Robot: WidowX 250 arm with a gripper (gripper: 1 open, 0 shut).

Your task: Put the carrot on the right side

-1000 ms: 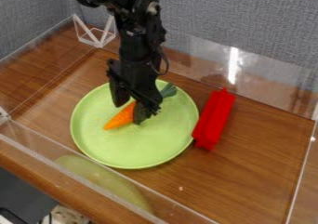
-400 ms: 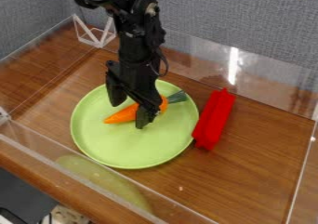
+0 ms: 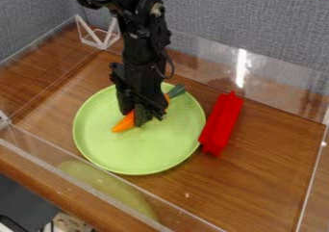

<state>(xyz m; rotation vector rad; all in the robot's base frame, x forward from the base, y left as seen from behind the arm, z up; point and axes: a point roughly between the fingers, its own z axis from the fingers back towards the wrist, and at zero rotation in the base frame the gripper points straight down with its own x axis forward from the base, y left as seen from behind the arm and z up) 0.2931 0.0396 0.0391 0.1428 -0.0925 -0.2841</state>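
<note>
On the wooden bench [image 3: 52, 91], inside a low clear-plastic enclosure [image 3: 276, 77], sits a round, smooth lime-green plate [image 3: 115, 144] with a shallow raised rim. The black arm's pincer [image 3: 140, 115] points straight down over the plate's middle, its two dark fingers [image 3: 127, 103] narrowed around the carrot [image 3: 126, 124], a small orange tapered piece whose thin end pokes out low on the left of the fingers; a bit of green shows at the other side of the fingers. The jaws press the carrot from both sides while it lies on the plate.

A second earlier the jaws stood wide with the carrot lying loose between them; they have since drawn in onto it, and the hand has kept its place.

Right of the plate, touching its rim, lies a red ribbed rectangular block [image 3: 221, 122], its long side running away from the camera. A white wire stand [image 3: 92, 31] sits at the back by a grey fabric wall [image 3: 38, 10]. The wood is glossy brown with visible grain.
</note>
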